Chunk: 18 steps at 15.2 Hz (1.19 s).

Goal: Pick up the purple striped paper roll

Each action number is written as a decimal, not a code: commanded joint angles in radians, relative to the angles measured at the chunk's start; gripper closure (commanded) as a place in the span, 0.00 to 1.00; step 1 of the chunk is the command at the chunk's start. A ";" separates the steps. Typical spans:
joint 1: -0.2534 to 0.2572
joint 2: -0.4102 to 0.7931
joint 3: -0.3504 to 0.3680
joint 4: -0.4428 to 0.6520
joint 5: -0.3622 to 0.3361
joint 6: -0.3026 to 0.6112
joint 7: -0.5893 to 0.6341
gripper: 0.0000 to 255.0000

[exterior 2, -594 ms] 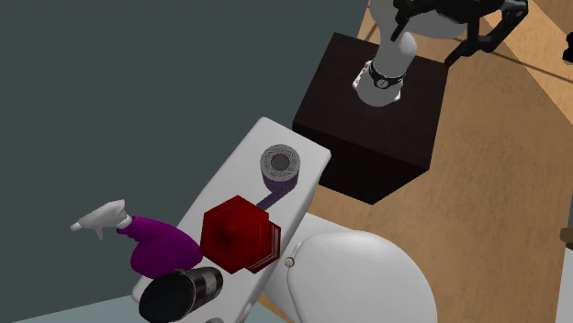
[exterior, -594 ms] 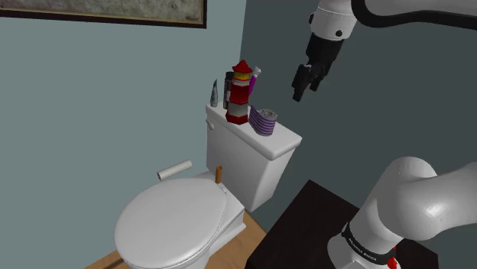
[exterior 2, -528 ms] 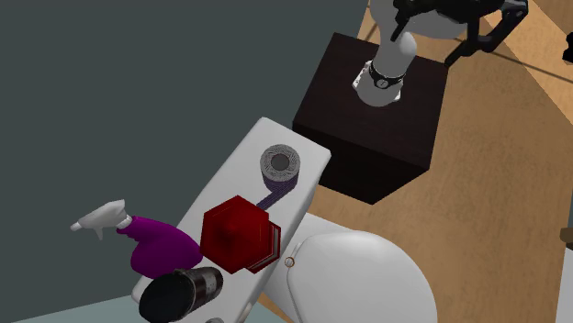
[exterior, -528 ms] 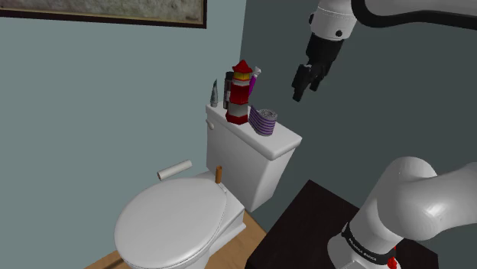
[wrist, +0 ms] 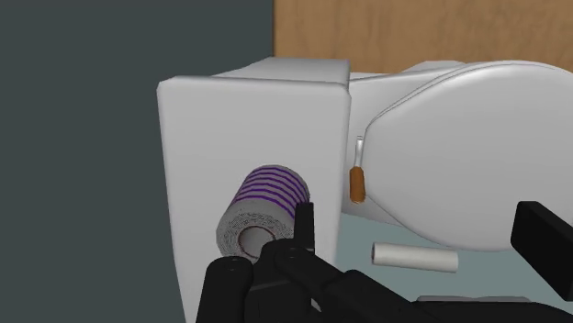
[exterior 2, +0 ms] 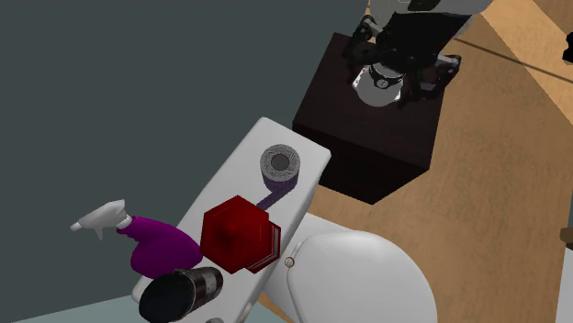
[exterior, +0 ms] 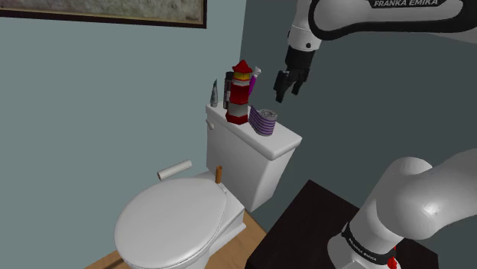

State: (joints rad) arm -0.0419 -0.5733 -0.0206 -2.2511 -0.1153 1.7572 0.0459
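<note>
In the shoulder view the gripper (exterior: 283, 90) hangs above the purple striped paper roll (exterior: 264, 121) and to its right, well apart from it. Its fingers are parted and empty. The roll stands at the right end of the toilet tank (exterior: 252, 153), beside a red lighthouse figure (exterior: 241, 92). The arm (exterior: 382, 15) reads "FRANKA EMIKA"; the band (exterior: 359, 248) at its base carries writing too small to read.

In the second exterior view the roll (exterior 2: 280, 165) stands upright, core up, at the tank's end nearest the dark stand (exterior 2: 367, 147).

In the wrist view the fingers (wrist: 305, 229) stand wide apart and clasp nothing. The roll (wrist: 266, 206) sits on the tank beyond one finger.
</note>
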 commanded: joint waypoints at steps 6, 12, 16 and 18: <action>-0.018 0.251 -0.080 0.103 0.028 0.117 -0.072 0.00; -0.034 0.482 -0.134 0.238 0.086 0.179 -0.144 0.00; -0.053 0.642 -0.157 0.354 0.139 0.196 -0.195 0.00; -0.067 0.725 -0.164 0.421 0.168 0.196 -0.220 0.00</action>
State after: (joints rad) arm -0.1016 0.1089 -0.1801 -1.8643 0.0378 1.9522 -0.1603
